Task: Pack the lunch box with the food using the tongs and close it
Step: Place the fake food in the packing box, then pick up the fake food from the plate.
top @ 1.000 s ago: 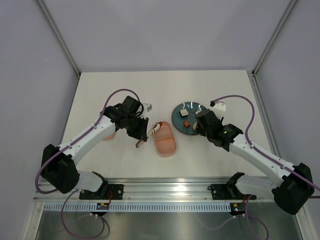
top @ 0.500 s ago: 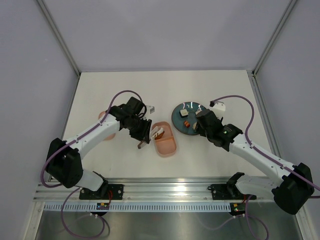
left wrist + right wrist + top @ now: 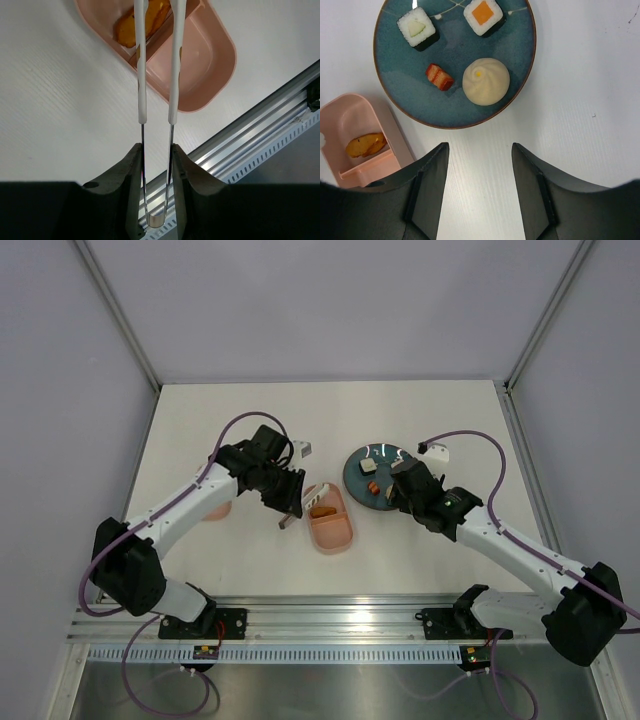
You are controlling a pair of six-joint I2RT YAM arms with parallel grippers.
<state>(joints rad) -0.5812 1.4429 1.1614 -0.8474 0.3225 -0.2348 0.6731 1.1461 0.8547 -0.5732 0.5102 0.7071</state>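
The pink lunch box (image 3: 332, 524) lies mid-table, and an orange food piece (image 3: 322, 510) rests in its far compartment. My left gripper (image 3: 289, 502) is shut on the thin tongs (image 3: 316, 496). In the left wrist view my left gripper (image 3: 156, 147) pinches the tongs (image 3: 172, 85) near their bend. Their two arms run apart over the orange piece (image 3: 131, 29) in the lunch box (image 3: 202, 65), and the tips leave the frame. My right gripper (image 3: 479, 146) stands open over bare table, just short of the plate. The orange piece (image 3: 366, 144) lies loose in the lunch box (image 3: 347, 117).
A dark teal plate (image 3: 410, 95) carries two white rolls (image 3: 417, 26) (image 3: 483, 15), a red sausage bit (image 3: 439, 77) and a beige bun (image 3: 485, 81). The plate (image 3: 352, 472) sits right of the box. A pink lid (image 3: 213, 510) lies partly under the left arm. The metal rail (image 3: 260, 125) borders the near edge.
My left gripper has shifted with the tongs toward the box's far compartment, where the orange piece now shows. The right arm has barely moved.
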